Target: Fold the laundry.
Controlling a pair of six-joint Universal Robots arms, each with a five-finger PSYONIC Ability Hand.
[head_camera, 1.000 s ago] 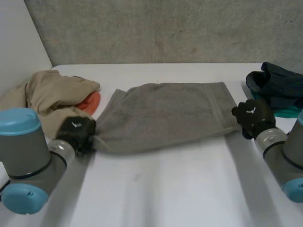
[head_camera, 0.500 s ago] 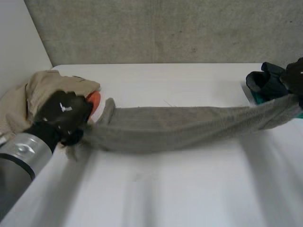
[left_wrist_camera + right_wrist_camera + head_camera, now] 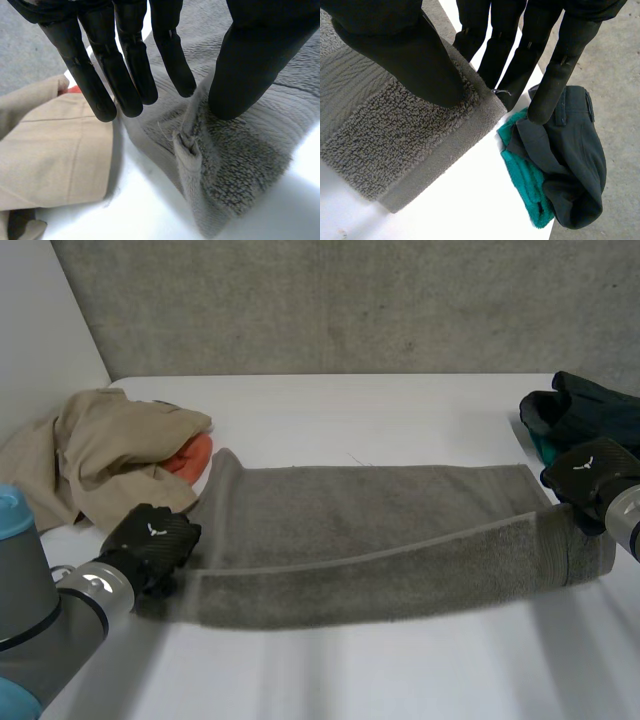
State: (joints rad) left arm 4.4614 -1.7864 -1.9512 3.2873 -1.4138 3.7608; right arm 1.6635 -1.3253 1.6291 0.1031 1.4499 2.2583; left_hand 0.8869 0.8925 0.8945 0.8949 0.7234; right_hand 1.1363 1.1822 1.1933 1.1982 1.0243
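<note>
Towel [image 3: 370,540] is lying mid-table [image 3: 400,670], spanning between the hands; left hand [image 3: 150,545] is pinching a raised ridge at the left-end corner between thumb and nearly straight fingers; right hand [image 3: 590,472] is clamping the right-end edge, thumb on top, straight fingers past the hem. Judgement: lengthwise fold in hand; both ends should be travelling level and taut so the doubled near strip is landing parallel to the far edge. Long axis is running left-right, ends pointing toward tan garment [image 3: 100,440] and dark garment [image 3: 590,410].

grey towel [image 3: 380,540] lifted, stretched, now laid down folded lengthwise
</note>
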